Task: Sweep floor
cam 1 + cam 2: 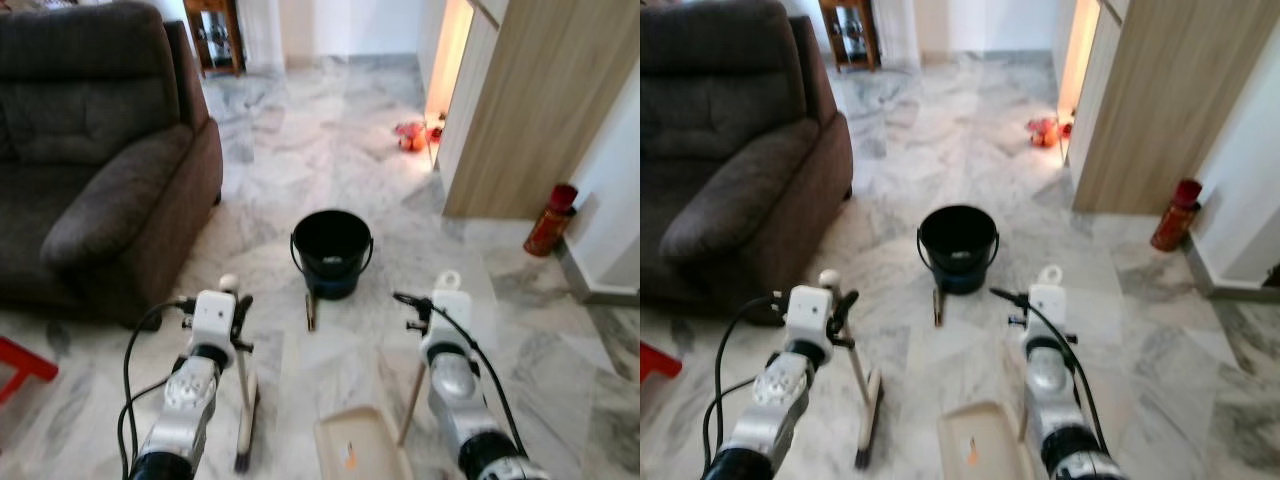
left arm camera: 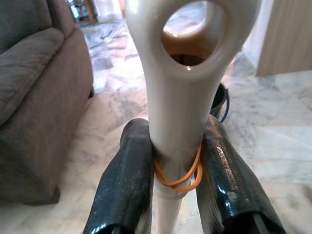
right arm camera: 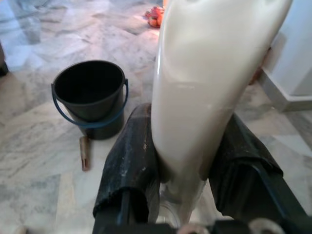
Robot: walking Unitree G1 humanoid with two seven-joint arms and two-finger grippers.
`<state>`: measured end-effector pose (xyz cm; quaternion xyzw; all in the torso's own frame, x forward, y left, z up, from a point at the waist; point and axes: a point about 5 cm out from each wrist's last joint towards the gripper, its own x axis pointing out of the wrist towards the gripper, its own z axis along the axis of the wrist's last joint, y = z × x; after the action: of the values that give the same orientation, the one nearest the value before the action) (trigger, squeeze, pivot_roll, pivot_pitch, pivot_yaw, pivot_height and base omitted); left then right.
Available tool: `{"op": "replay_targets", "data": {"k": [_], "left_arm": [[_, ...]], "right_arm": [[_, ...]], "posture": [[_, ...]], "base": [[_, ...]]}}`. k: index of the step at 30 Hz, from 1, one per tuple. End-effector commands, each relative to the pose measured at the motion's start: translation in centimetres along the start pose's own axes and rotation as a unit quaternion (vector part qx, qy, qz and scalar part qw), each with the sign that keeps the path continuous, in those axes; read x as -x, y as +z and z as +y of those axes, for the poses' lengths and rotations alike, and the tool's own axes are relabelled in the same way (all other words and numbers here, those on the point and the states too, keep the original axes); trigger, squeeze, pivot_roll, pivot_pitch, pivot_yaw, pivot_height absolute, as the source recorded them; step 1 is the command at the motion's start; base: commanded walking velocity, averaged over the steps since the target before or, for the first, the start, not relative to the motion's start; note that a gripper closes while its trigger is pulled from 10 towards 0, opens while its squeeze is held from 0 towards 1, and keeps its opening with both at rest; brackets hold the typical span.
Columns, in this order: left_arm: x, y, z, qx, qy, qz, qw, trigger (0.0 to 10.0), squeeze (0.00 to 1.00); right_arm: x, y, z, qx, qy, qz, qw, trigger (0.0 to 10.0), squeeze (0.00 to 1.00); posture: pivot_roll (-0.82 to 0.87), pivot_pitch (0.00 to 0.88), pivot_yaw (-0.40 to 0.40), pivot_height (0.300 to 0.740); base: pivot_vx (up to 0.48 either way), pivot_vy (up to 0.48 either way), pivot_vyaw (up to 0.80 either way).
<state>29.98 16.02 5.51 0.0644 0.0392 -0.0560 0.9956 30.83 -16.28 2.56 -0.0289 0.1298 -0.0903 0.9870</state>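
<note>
Left wrist view: left gripper (image 2: pixel 181 170) is clenched on the cream broom handle (image 2: pixel 183 97), one black finger (image 2: pixel 127 180) on each side, an orange rubber band (image 2: pixel 183 178) wound round the handle right at the grip; handle end has an oval hang-hole. Right wrist view: right gripper (image 3: pixel 187 165) is clamped on the cream dustpan handle (image 3: pixel 204 83), fingers (image 3: pixel 131 161) pressed against both sides. Head views: nearest, low centre, the cream dustpan (image 1: pixel 360 445) rests on the marble floor (image 1: pixel 330 150) with a small orange bit (image 1: pixel 350 458) lying in it; its handle rises tilted up to the right gripper. Left of the pan, the broom (image 1: pixel 244 400) stands nearly upright, dark bristles down on the floor. Both silver arms reach forward with black cables looping off them. A red object (image 1: pixel 22 365) pokes in at the left edge, cut off, cannot tell what it is. Further out, a small brown stick-like item (image 1: pixel 310 312) lies on the floor just in front of a black bucket (image 1: pixel 331 250) with a blue bail. Dark brown sofa (image 1: pixel 100 150) on the left, wood-panel cabinet (image 1: pixel 530 110) on the right, red cylinder (image 1: pixel 550 220) at the wall beside it. Far back: something orange-red (image 1: pixel 410 135) on the floor by the cabinet, blurred, and a wooden piece of furniture (image 1: pixel 215 35).
</note>
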Motion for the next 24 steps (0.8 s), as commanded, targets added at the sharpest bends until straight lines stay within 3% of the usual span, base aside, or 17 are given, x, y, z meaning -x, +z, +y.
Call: {"op": "replay_targets", "data": {"k": [1, 13, 24], "left_arm": [[0.0, 0.34, 0.65, -0.011, 0.009, -0.008, 1.0, 10.0, 0.0], [0.01, 0.31, 0.98, -0.017, 0.02, -0.006, 1.0, 10.0, 0.0], [0.01, 0.27, 1.12, -0.017, 0.024, -0.005, 1.0, 10.0, 0.0]], "right_arm": [[-0.05, 0.31, 0.69, -0.004, 0.01, -0.003, 1.0, 10.0, 0.0], [0.01, 0.25, 0.77, -0.006, 0.015, -0.004, 1.0, 10.0, 0.0], [0.06, 0.2, 0.91, -0.004, 0.021, -0.004, 1.0, 10.0, 0.0]], "posture": [[0.12, 0.0, 0.04, 0.74], [0.12, 0.0, 0.041, 0.74], [0.12, 0.0, 0.041, 0.74]], "base": [[0.0, 0.0, 0.0], [0.0, 0.0, 0.0], [0.272, 0.0, 0.0]]}}
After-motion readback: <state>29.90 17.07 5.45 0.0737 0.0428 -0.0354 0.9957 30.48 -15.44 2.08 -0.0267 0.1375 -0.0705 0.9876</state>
